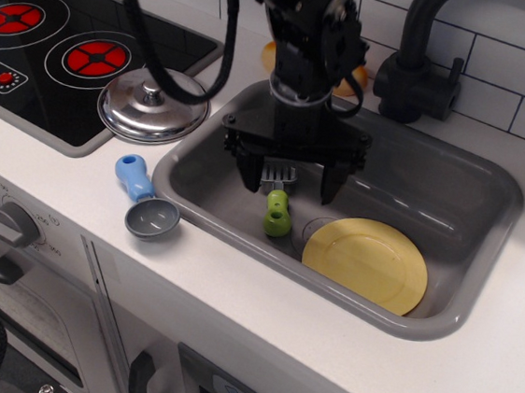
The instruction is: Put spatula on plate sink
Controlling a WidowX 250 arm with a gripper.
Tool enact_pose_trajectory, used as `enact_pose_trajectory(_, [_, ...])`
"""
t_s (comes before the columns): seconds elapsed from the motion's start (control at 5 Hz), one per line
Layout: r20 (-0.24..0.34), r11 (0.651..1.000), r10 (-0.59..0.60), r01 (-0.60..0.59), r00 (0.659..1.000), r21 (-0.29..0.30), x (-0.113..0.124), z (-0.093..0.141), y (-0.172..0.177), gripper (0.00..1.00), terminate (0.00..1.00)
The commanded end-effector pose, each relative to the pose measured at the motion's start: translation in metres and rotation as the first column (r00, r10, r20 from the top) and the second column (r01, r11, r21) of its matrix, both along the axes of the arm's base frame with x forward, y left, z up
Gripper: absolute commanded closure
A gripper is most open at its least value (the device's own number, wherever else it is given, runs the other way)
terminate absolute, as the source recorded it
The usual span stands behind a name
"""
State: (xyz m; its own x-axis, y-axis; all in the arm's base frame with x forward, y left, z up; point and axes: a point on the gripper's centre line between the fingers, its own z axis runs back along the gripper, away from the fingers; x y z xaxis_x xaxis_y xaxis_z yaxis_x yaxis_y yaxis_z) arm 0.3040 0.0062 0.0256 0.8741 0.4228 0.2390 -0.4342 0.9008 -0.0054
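Note:
The spatula (278, 211) lies on the floor of the grey sink (451, 193), its lime-green handle toward me and its dark slotted blade partly hidden under my gripper. My gripper (289, 182) hangs open right over the blade, one finger on each side of it, low in the sink. It holds nothing. The pale-yellow plate (365, 263) lies flat in the sink's front right part, to the right of the spatula and apart from it.
A blue-handled grey scoop (142, 199) lies on the white counter left of the sink. A shiny steel pot lid (153, 103) sits at the stove's edge. A black tap (428, 54) stands behind the sink. An orange item (271, 55) is partly hidden behind the arm.

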Motion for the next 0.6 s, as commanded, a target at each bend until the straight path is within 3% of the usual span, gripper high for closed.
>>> enact_pose_trajectory(0.0, [0.023,0.995,0.099,-0.099,0.995,0.001,0.01,-0.007,0.015,0.0,0.0])
enact_pose_trajectory(0.4, [0.025,0.986,0.168,-0.168,0.986,0.001,0.012,-0.02,0.02,0.0,0.0])
